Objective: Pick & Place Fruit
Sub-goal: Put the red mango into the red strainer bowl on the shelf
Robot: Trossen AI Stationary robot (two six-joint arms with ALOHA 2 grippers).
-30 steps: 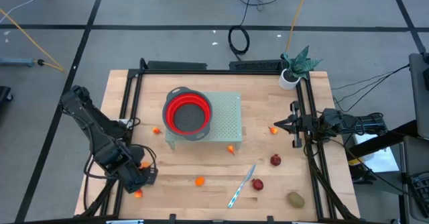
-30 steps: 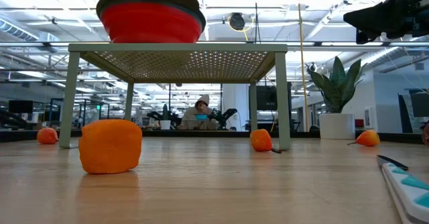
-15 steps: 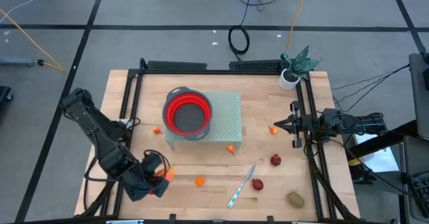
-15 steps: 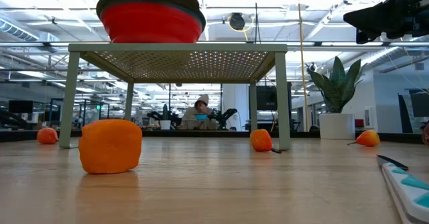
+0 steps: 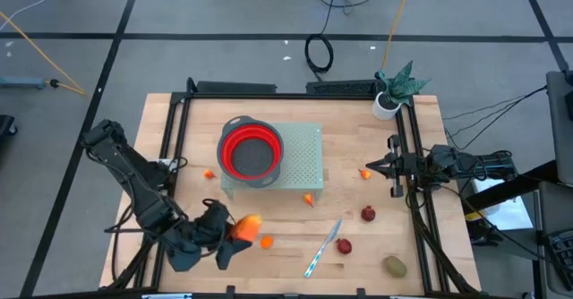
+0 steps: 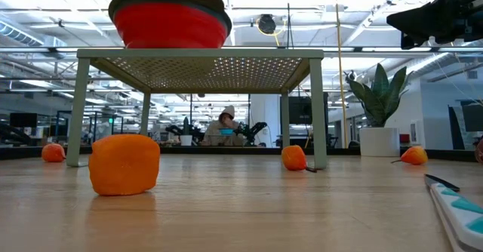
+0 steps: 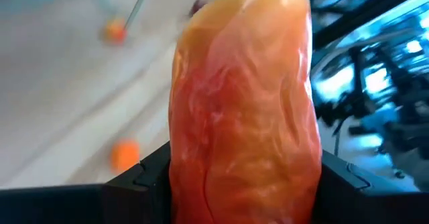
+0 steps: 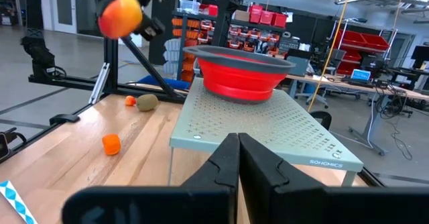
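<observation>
A: Since the left gripper (image 5: 235,234) grips an orange fruit (image 5: 247,226) lifted clear of the table's (image 5: 179,138) near-left part, what worries you?

B: The carry. The bowl (image 5: 251,151) sits on a raised stand (image 5: 304,156) (a high target), so a low swing could knock its rim, or the fruit could slip out.

A: Further right?

B: A knife (image 5: 324,247) lies near, and more fruit. The right gripper (image 5: 378,166) waits closed, empty, at the right edge.
</observation>
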